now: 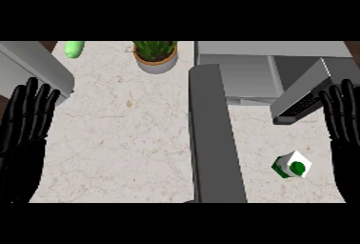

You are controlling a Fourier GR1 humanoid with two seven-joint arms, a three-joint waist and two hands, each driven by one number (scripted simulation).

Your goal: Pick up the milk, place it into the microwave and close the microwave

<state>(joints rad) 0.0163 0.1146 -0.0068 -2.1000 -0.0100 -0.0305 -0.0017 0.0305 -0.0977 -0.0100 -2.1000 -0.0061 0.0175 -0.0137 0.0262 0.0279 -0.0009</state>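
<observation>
The milk (292, 166) stood ungrasped near the counter's (126, 143) right edge, the microwave (239, 76) open, with left hand (25, 126) and right hand (345, 119) straight-fingered and empty.

The pale marbled surface (119, 143) carries a white-and-green milk carton (292, 165) at its near right. A potted plant (155, 55) and a green object (74, 48) stand along the far edge. An open microwave (239, 71) sits far right, its grey door (211, 143) jutting nearward.
</observation>
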